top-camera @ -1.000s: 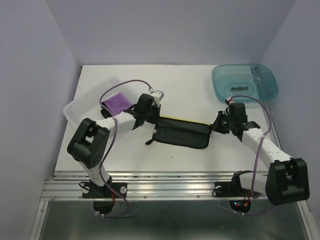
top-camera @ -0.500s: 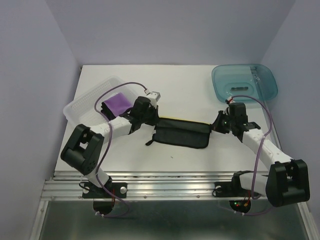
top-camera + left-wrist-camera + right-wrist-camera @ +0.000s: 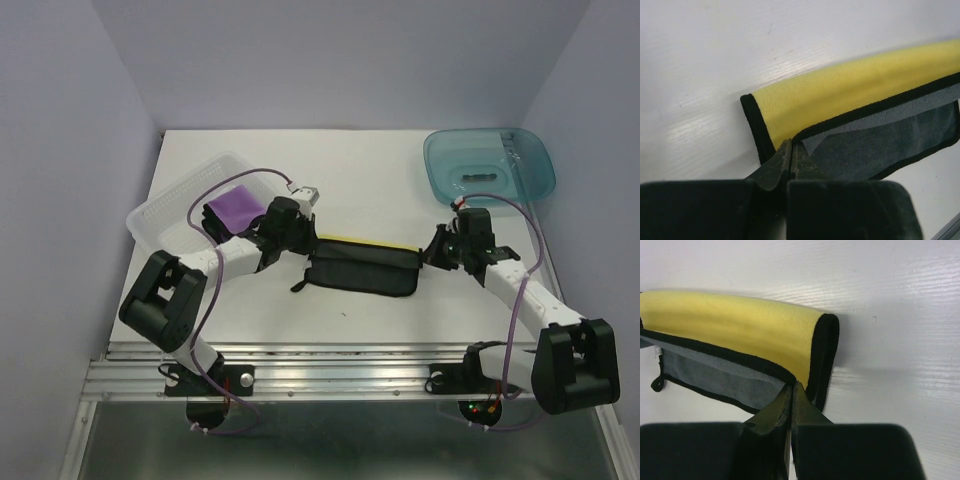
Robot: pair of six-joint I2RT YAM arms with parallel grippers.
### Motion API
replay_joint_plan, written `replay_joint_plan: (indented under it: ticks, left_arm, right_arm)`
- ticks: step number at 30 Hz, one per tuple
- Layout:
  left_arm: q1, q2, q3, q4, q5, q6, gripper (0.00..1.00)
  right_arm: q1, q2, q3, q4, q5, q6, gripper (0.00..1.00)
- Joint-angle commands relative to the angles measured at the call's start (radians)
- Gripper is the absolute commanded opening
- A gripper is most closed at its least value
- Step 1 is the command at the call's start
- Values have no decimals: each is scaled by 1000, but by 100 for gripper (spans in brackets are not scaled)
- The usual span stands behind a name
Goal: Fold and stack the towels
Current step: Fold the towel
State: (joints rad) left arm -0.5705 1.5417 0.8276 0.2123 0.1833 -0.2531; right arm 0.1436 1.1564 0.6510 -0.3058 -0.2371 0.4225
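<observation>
At the far left of the white table [image 3: 380, 160], a clear tray [image 3: 160, 208] sits at an angle. A purple towel [image 3: 237, 204] lies inside it at the end nearer the middle, folded small, with black showing at its left side. Just right of the tray, the left gripper [image 3: 291, 243] is down at the left end of the yellow towel [image 3: 362, 268]. This towel lies near the middle of the table as a long, narrow band folded over on itself. From above it looks almost wholly black, with only a thin yellow line along its far edge and a small black loop [image 3: 298, 285] poking out at its near left corner. The left wrist view shows the left gripper [image 3: 791, 150] with its fingers pressed together, pinching the corner of the upper layer. There the yellow towel [image 3: 855, 85] rolls over in a soft rounded fold, black edging runs along its borders, and the grey-black reverse face lies below. At the band's right end the right gripper [image 3: 437, 251] is placed the same way. Its own camera shows the right gripper [image 3: 791, 389] closed on the black-edged corner of the top layer, with the yellow towel [image 3: 735, 325] curving back behind it. Well apart at the far right corner, a teal tub [image 3: 490, 165] rests on the table.
</observation>
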Motion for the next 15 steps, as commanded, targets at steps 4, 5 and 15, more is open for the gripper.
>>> replay_joint_plan:
  ticks: [4, 5, 15]
  left_arm:
    - [-2, 23, -24, 19, -25, -34, 0]
    - [-2, 15, -28, 19, -24, -35, 0]
    - [-12, -113, -103, -7, -24, -98, 70]
  right_arm:
    - [-6, 38, -56, 63, -44, 2, 4]
    - [-6, 40, -63, 72, -51, 4, 4]
    - [-6, -43, -131, 11, -122, 21, 41]
